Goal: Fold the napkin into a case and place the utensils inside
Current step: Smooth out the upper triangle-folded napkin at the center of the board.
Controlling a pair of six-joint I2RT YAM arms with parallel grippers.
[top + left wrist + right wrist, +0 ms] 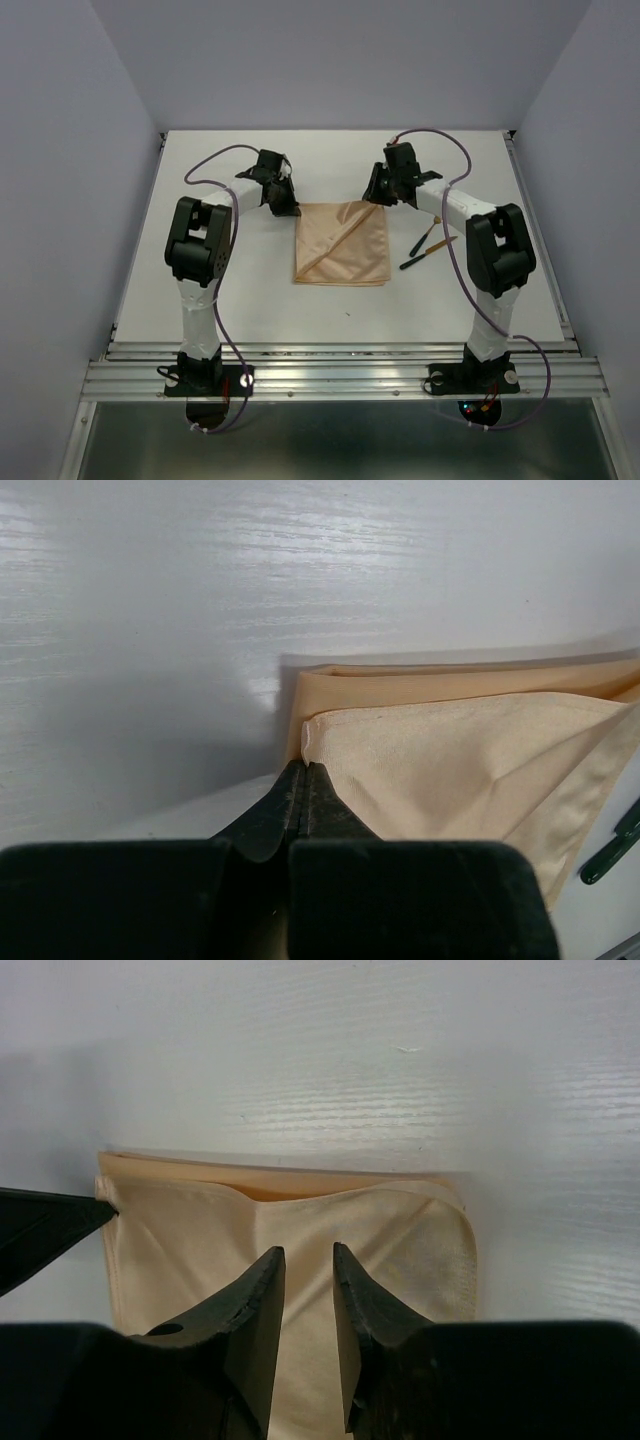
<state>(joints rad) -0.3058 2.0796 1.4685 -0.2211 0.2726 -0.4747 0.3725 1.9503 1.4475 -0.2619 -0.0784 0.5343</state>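
The peach-orange napkin [342, 245] lies folded in the middle of the table, its top layer creased on a diagonal. My left gripper [288, 208] is at its far left corner, jaws shut on the corner of the top layer [312, 730]. My right gripper [377, 197] hovers at the far right corner; in the right wrist view it [308, 1250] stands open with the napkin [400, 1250] below the gap. The left gripper's fingertip [60, 1222] shows at the cloth's left corner there. The utensils [427, 246] lie right of the napkin; one dark handle [612, 846] shows in the left wrist view.
Purple cables [214, 164] loop from both arms, the right one [458, 150] over the far right of the white table [250, 295]. Grey walls close in the left, back and right. A metal rail [340, 375] runs along the near edge.
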